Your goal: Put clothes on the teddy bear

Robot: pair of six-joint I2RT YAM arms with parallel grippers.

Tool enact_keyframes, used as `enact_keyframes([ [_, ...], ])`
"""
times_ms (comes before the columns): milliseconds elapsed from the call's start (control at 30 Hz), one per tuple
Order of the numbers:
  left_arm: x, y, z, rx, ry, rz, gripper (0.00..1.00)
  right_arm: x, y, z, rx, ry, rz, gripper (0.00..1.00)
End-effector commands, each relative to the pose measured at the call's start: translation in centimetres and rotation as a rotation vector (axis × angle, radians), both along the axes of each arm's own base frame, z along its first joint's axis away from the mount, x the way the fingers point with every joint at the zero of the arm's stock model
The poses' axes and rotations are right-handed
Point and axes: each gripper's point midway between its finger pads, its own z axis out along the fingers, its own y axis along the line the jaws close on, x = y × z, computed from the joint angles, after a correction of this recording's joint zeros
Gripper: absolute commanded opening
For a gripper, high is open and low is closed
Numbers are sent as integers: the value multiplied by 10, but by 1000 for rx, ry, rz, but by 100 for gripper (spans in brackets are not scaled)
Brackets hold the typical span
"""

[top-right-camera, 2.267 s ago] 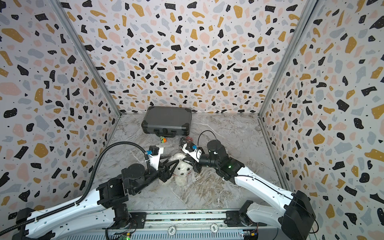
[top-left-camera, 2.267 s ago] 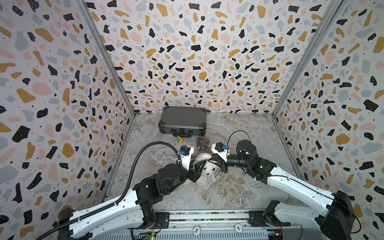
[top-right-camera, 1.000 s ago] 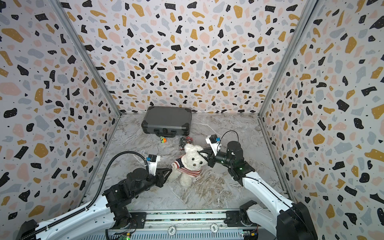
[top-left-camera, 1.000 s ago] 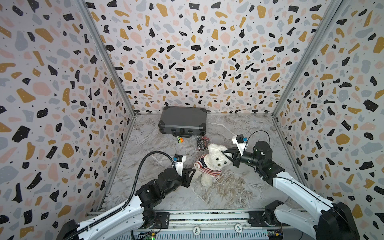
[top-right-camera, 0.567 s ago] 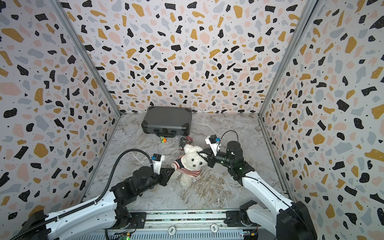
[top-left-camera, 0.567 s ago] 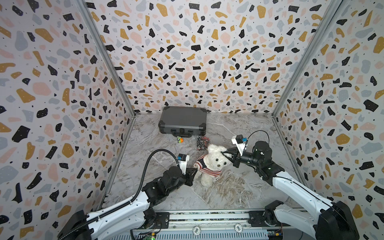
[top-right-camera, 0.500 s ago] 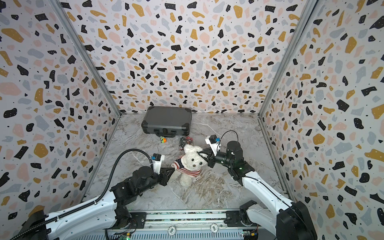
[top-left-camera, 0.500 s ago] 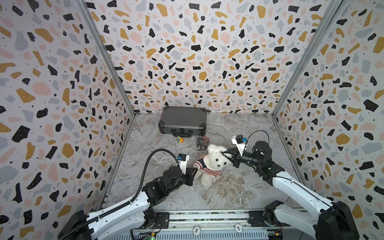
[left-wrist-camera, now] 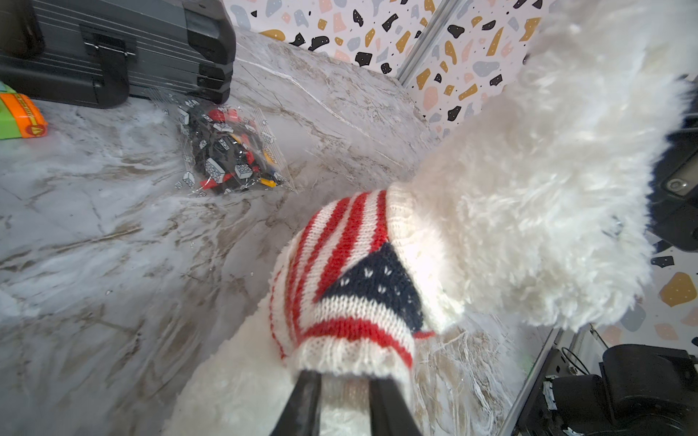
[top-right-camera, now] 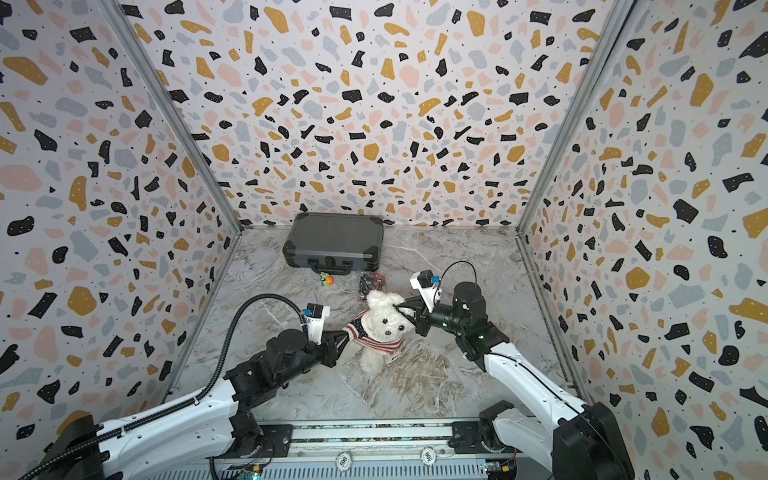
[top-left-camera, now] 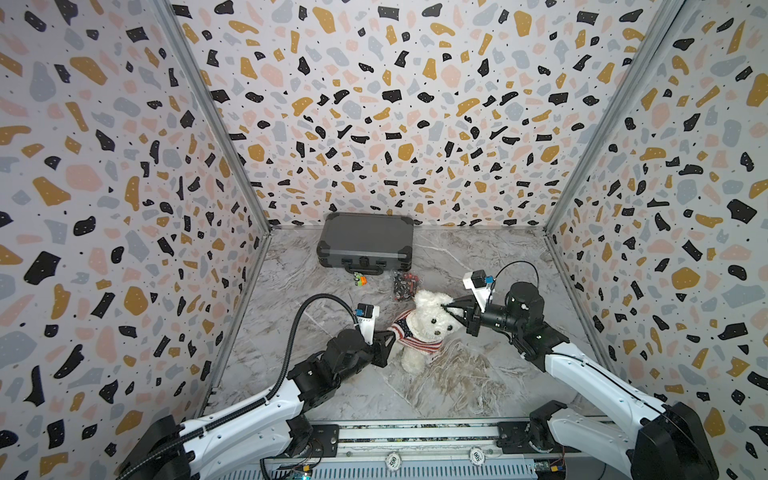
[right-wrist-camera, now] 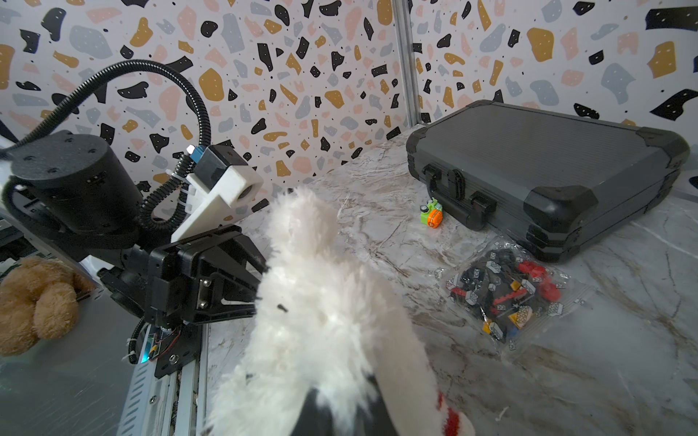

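Although the flag-striped sweater [top-left-camera: 415, 341] already covers the teddy bear [top-left-camera: 434, 322], seated on the marble floor [top-left-camera: 457, 257], dressing looks unfinished: left gripper [top-left-camera: 390, 332] is opening at the sleeve cuff [left-wrist-camera: 347, 351], right gripper [top-left-camera: 446, 308] is clamped on the bear's head.

The teddy bear [top-left-camera: 432, 324] is white; its sweater [left-wrist-camera: 347, 287] shows red-and-white stripes and a navy patch flecked white. The case [top-left-camera: 365, 241] is dark grey, the floor [top-left-camera: 478, 257] grey-white marble veined brown, the walls [top-left-camera: 374, 104] speckled ochre, pink, black.

The teddy bear [top-left-camera: 432, 321] is in the middle of the tabletop [top-left-camera: 478, 253], between the left gripper [top-left-camera: 392, 333] and right gripper [top-left-camera: 445, 308]. A bag of bricks [top-left-camera: 404, 285] lies just behind it, and the case [top-left-camera: 365, 241] farther back.
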Motion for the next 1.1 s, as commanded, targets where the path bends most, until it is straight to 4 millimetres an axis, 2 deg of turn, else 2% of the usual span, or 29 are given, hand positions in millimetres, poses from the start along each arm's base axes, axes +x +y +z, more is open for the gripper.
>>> enact_keyframes([
  [0,10,-11,32,-68,-81,-14,29,-5,1,14,33,-44,24,0],
  [200,15,-13,28,-53,-87,-5,34,-5,1,13,32,-40,27,0],
  [367,19,-18,20,-45,-81,-13,35,-4,2,13,36,-36,31,0],
  [533,23,-21,17,-40,-90,-16,33,-4,3,13,39,-34,36,0],
  [833,31,-23,-4,-12,-79,-22,26,-2,4,11,39,-22,37,0],
  [1000,33,-29,-6,-9,-85,-39,34,-1,5,9,38,-15,38,0],
  [1067,34,-31,-7,-6,-86,-44,33,-1,5,10,38,-16,37,0],
])
